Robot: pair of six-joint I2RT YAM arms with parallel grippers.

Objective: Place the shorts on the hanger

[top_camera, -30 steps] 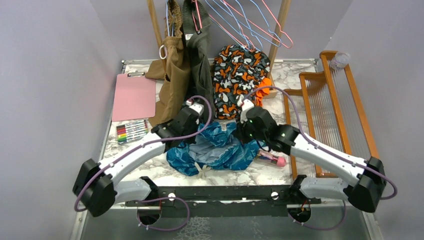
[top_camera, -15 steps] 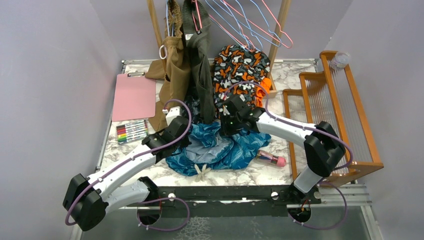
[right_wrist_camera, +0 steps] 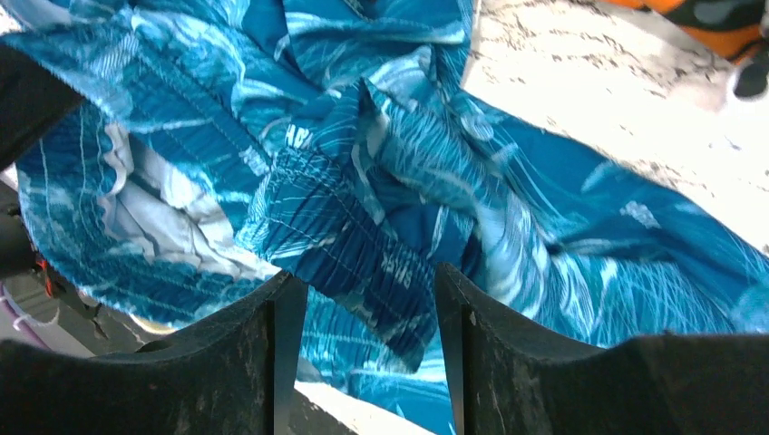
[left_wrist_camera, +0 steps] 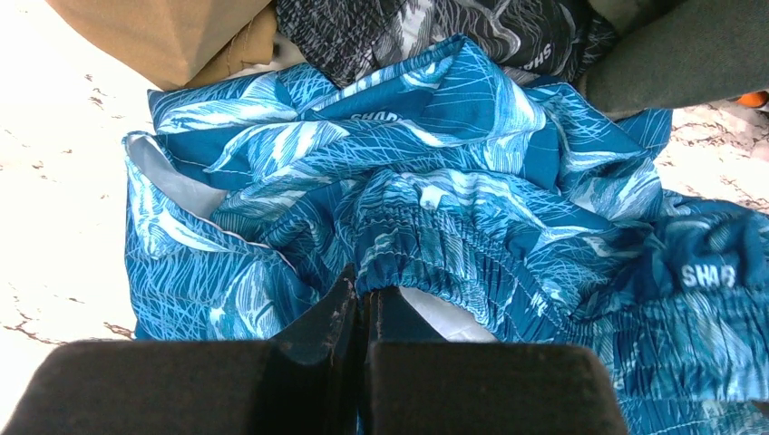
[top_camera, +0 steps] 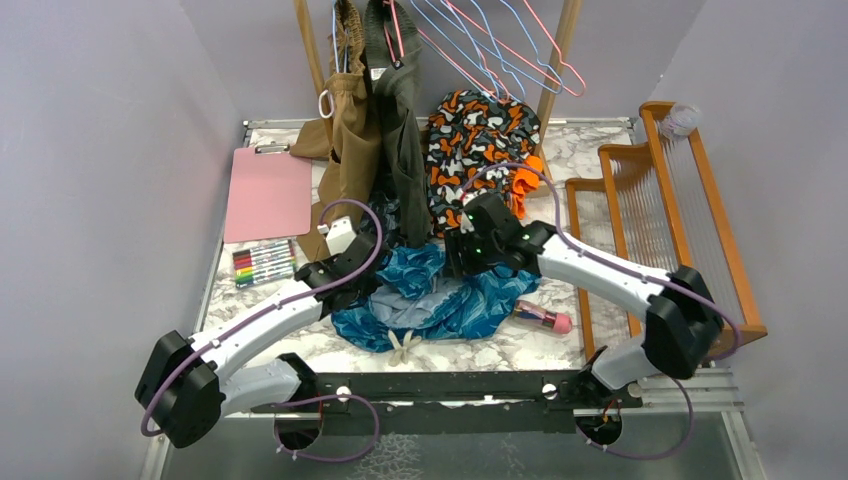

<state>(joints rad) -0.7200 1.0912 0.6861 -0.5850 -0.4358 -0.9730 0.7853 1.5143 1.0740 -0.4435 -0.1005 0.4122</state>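
Left tool (left_wrist_camera: 365, 294) tight on shorts (left_wrist_camera: 472, 181) waistband edge; right tool (right_wrist_camera: 365, 276) wide above folds.

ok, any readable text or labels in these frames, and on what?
"SHAR": white letters on the shorts waistband, left wrist view; the rest is lost in folds.
"SHAR": same waistband, rotated, right wrist view.
"SH...": on the black patterned garment; remainder unclear.
White tag on the olive garment: too small to read.

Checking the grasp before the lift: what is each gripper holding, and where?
Left gripper pinches the shorts at the gathered waistband edge; right gripper is open over them, gripping nothing.
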